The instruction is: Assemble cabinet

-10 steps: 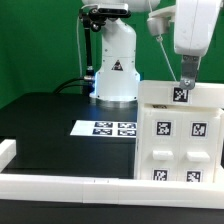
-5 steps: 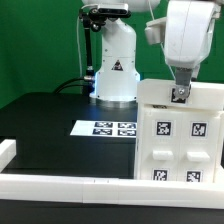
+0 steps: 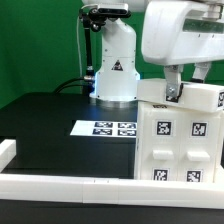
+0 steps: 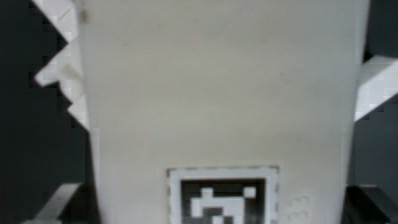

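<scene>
The white cabinet (image 3: 176, 150) stands at the exterior view's right, with several square blocks that each carry a black-and-white tag. My gripper (image 3: 172, 94) is at its upper back edge, with the fingers down on a white tagged panel (image 3: 203, 99) that sits slightly tilted. In the wrist view this panel (image 4: 214, 90) fills the picture, its tag (image 4: 222, 196) low in the middle. My gripper (image 4: 221, 206) has a dark finger on each side of the panel and is shut on it.
The marker board (image 3: 107, 128) lies flat on the black table beside the cabinet. A long low white rail (image 3: 70, 186) runs along the front edge, with a short piece (image 3: 8, 150) at the exterior view's left. The arm's base (image 3: 115, 62) stands behind.
The hand has turned and looms larger in the picture. The panel's top edge now sits tilted, and the tag under the fingers is mostly hidden.
</scene>
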Robot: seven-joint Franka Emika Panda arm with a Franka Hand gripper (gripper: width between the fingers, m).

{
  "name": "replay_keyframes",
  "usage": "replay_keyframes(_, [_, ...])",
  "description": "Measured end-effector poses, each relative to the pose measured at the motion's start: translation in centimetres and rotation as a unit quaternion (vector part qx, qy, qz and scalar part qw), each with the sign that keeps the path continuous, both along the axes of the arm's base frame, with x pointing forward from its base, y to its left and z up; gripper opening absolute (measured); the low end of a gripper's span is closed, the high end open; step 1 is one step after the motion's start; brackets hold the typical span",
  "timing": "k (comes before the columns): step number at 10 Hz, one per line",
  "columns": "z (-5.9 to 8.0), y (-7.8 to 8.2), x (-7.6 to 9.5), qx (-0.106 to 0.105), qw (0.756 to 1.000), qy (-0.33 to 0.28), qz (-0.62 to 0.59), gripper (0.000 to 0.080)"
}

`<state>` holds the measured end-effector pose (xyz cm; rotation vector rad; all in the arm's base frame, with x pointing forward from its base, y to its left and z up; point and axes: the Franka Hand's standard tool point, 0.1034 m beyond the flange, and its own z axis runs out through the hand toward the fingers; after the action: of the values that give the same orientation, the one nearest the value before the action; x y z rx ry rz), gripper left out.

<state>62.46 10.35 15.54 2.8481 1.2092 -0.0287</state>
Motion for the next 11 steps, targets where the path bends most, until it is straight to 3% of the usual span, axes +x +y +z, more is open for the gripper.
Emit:
replay_keyframes(2, [0.02, -0.24, 0.09, 0.008, 0.989, -0.007, -0.148, 0.0553])
replay_keyframes(4, [-0.06, -0.04, 0.29, 0.030, 0.948, -0.012, -0.317, 0.0554])
replay_keyframes(6, [-0.07, -0.07, 0.29, 0.031, 0.933, -0.011, -0.357, 0.0554])
replay_keyframes(9, [-0.04, -0.12, 0.30, 0.031, 0.882, -0.013, -0.470, 0.0554])
replay_keyframes(10, [0.02, -0.23, 0.20, 0.031, 0.842, -0.015, -0.538, 0.0554])
replay_keyframes(11, [-0.06, -0.14, -0.07, 0.034, 0.784, -0.021, -0.620, 0.0554])
